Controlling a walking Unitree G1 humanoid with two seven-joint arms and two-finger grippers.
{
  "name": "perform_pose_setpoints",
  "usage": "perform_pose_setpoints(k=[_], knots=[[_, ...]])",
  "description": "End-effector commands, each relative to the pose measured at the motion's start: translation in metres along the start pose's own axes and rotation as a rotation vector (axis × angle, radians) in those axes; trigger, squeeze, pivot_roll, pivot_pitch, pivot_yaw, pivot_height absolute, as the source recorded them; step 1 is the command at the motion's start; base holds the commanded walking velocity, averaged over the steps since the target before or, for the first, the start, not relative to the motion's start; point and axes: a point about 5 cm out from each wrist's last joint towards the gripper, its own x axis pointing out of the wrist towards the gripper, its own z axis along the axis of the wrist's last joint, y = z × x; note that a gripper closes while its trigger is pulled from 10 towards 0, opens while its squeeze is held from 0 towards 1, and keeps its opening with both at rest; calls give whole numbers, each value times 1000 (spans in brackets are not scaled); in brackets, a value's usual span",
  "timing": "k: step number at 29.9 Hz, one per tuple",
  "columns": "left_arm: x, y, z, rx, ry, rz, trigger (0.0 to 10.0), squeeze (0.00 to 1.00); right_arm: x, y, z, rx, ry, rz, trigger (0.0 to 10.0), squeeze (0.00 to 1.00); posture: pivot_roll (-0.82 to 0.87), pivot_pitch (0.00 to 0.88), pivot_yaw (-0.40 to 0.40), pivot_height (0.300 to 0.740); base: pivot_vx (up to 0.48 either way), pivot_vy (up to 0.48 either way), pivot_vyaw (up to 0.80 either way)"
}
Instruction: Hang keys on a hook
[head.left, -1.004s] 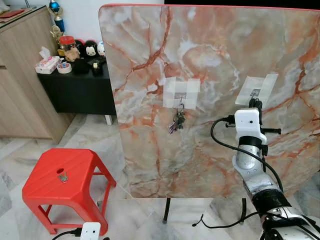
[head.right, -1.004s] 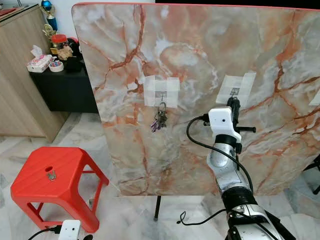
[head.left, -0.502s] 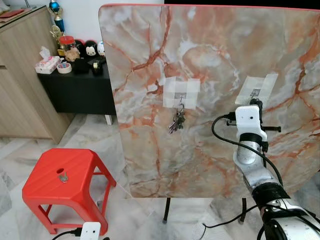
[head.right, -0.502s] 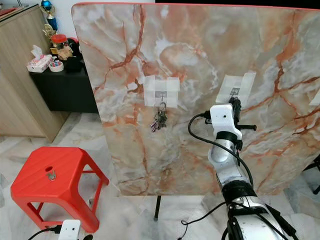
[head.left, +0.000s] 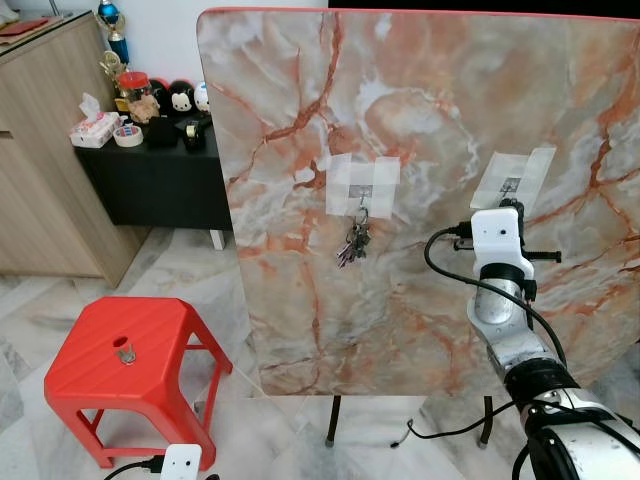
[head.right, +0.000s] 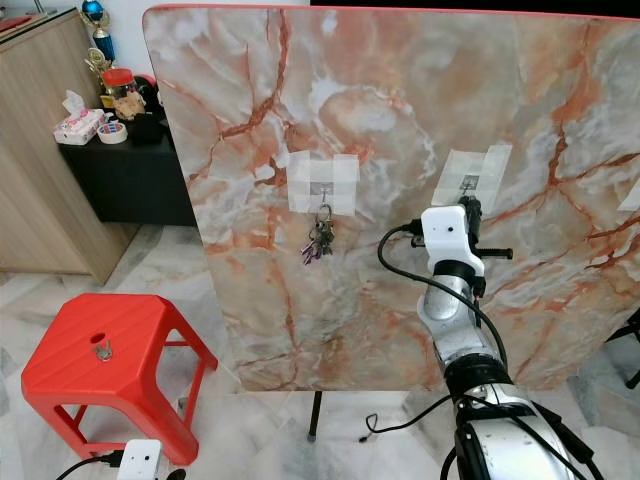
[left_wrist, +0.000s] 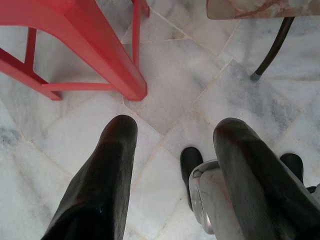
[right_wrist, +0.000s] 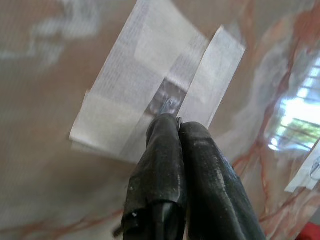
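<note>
keys (head.left: 354, 243) hanging on taped hook (head.left: 362, 200) | right gripper (right_wrist: 178, 125) pressed together at second hook (right_wrist: 167, 104) | left gripper (left_wrist: 172, 145) apart | no legible writing

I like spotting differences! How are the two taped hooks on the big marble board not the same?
The middle taped hook has a bunch of metal keys hanging from it; the right taped hook is bare. The right black-fingered end effector, fingers shut, points at the right hook, while nothing is near the middle one. The middle hook's tape sits straight; the right hook's tape is tilted. Both are fixed with white tape to the upright orange marble board.
</note>
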Motion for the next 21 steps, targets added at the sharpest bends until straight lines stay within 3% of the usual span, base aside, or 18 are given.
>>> perform_pose_setpoints(k=[1, 21], knots=[[0, -1, -1, -9, 3, 9, 10000, 0, 7, -4, 6, 2, -17, -3, 10000, 0, 36, 0, -46, 725, 0, 0, 0], [0, -2, 0, -15, -1, 14, 10000, 0, 8, 6, 9, -38, -22, 83, 10000, 0, 39, 0, -51, 725, 0, 0, 0]])
